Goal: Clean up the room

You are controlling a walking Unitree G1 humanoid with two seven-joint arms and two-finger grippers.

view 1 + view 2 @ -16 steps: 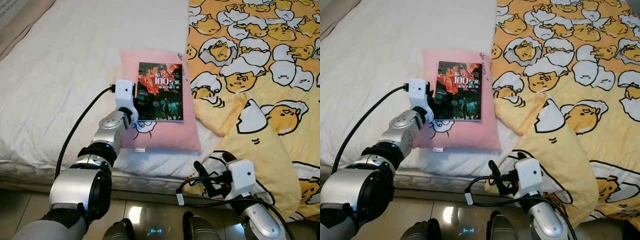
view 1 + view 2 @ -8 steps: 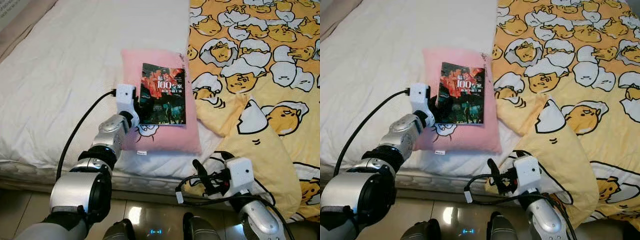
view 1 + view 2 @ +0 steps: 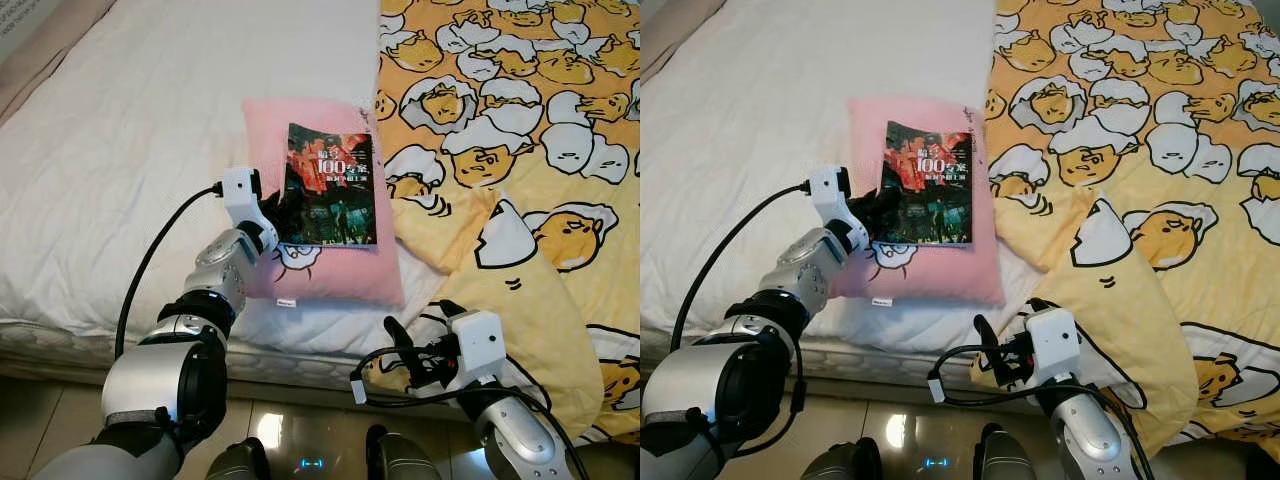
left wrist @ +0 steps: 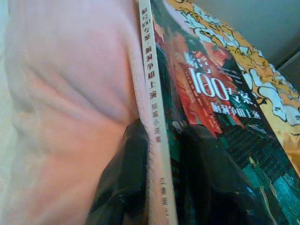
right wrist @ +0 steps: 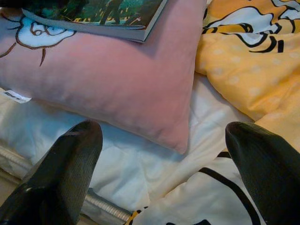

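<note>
A dark paperback book with a red and teal cover lies on a pink pillow in the middle of the bed. My left gripper reaches in from the pillow's left side and is shut on the book's spine edge. In the left wrist view one black finger sits under the spine against the pillow and the other presses on the book's cover. My right gripper hangs low at the bed's front edge, open, with nothing between its fingers.
A yellow duvet printed with egg cartoons covers the bed's right half and spills over the front edge. The white mattress stretches to the left. A strip of shiny tiled floor runs below the bed's edge.
The book has shifted a little to the right and turned slightly on the pillow, with the left gripper on its spine edge. The right arm has barely moved.
</note>
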